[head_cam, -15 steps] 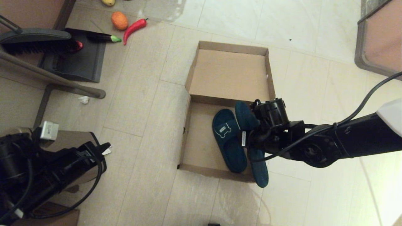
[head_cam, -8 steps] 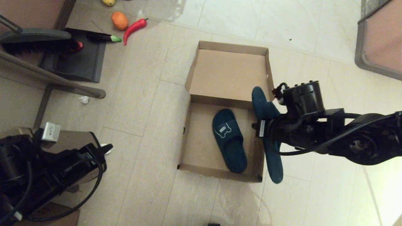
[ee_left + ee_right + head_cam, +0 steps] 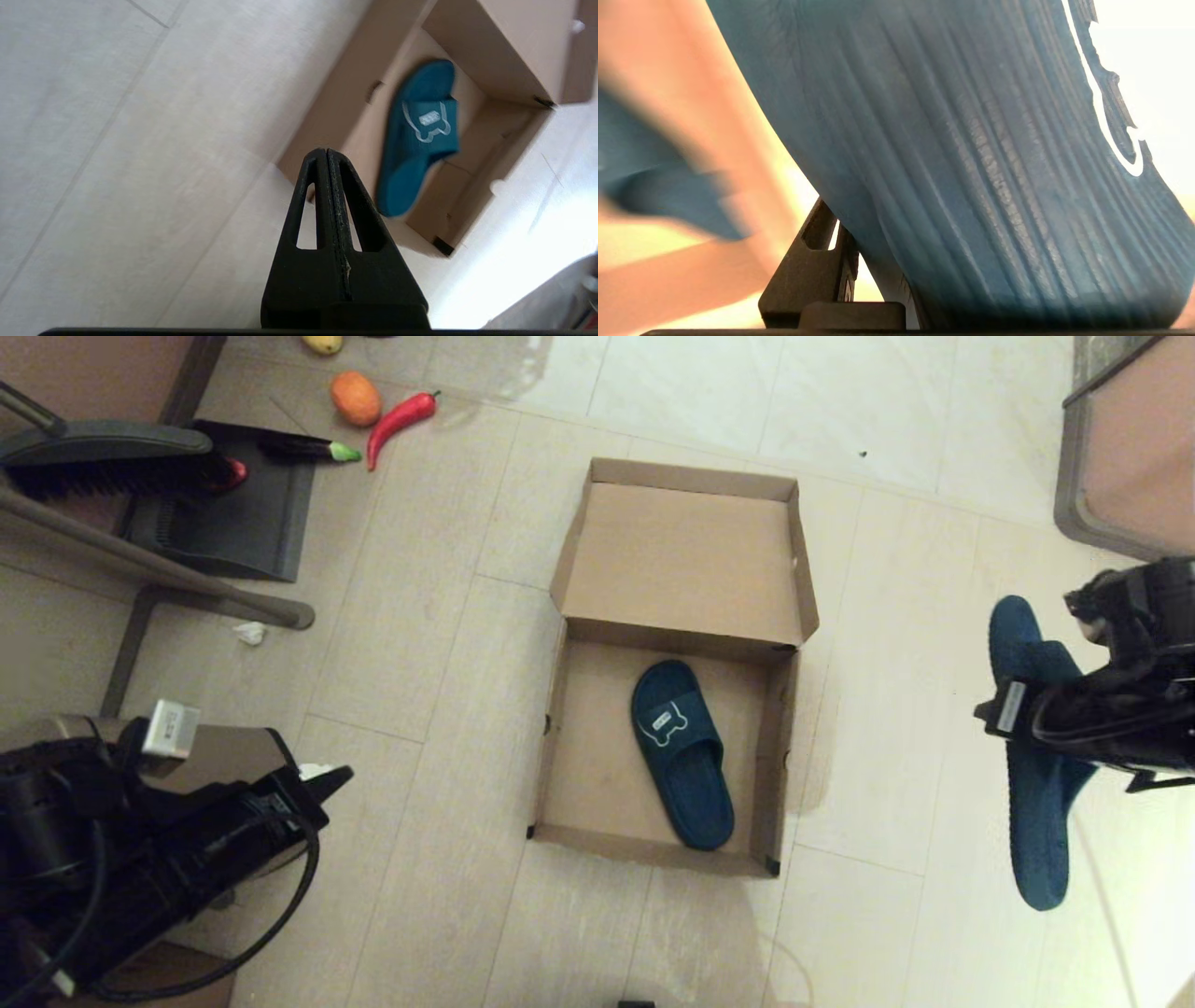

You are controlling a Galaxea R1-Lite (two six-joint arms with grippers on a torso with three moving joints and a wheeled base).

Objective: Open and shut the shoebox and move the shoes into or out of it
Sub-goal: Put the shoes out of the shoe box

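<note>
The shoebox (image 3: 551,747) lies open on the floor, its lid (image 3: 681,555) folded back flat behind it. One teal slipper (image 3: 681,751) rests inside, toe toward the lid; the left wrist view also shows this slipper (image 3: 420,140) in the shoebox (image 3: 345,116). My right gripper (image 3: 1027,714) is shut on the second slipper (image 3: 1032,803), which hangs above the bare floor well right of the box. In the right wrist view that slipper (image 3: 971,163) fills the picture and hides one finger; the other finger (image 3: 815,266) shows beside it. My left gripper (image 3: 325,154) is shut and empty, parked low at the left (image 3: 331,775).
A dustpan with brush (image 3: 224,513), a red chili (image 3: 401,418), an orange fruit (image 3: 356,397) and an eggplant (image 3: 308,448) lie at the far left. A slanted metal bar (image 3: 159,569) and a paper scrap (image 3: 249,633) are nearby. Furniture (image 3: 1130,457) stands at the far right.
My right gripper has carried the second slipper to the right, from over the box's right side to over the floor beyond it. The left arm barely moved.
</note>
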